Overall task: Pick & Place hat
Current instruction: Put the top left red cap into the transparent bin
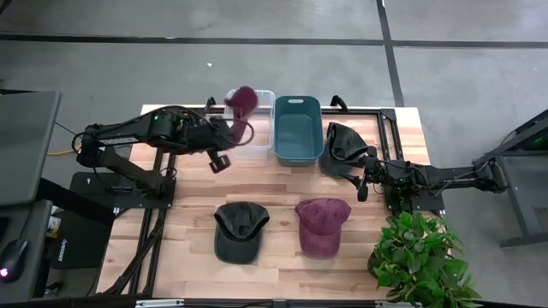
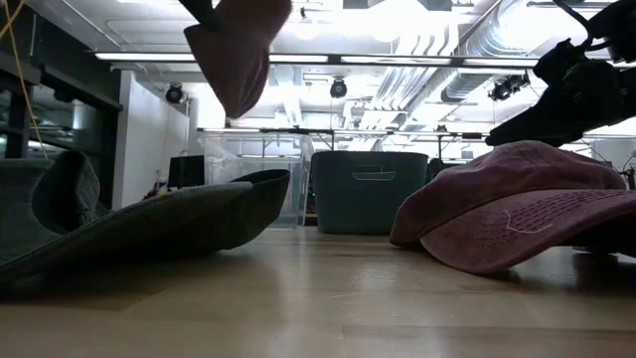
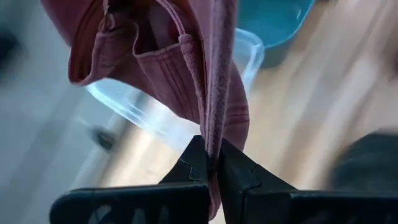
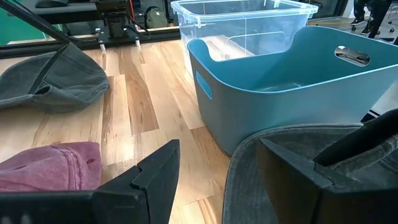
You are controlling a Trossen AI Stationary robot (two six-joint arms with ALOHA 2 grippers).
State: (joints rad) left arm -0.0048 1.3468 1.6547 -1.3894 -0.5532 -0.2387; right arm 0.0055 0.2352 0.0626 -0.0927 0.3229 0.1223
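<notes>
A: Where is the hat being moved?

B: A maroon cap (image 1: 242, 100) hangs in the air from the left claw (image 3: 213, 163), which is pinched tight on a fold of its fabric. In the high view the cap is over the left side of a clear plastic bin (image 1: 263, 120) at the back of the wooden counter (image 1: 188, 192).

A: What else is on the counter?

B: A teal tub (image 1: 297, 129) stands just right of the clear bin, touching or nearly touching it. Nearer the front edge lie a dark grey cap (image 1: 239, 231) and, beside it to the right, a second maroon cap (image 1: 322, 225). Another dark cap (image 1: 341, 143) lies just right of the teal tub.

A: And the right arm?

B: The right claw (image 4: 214, 171) is low over the counter beside that dark cap, its fingers spread apart and holding nothing. A leafy green plant (image 1: 421, 257) stands at the front right corner.
</notes>
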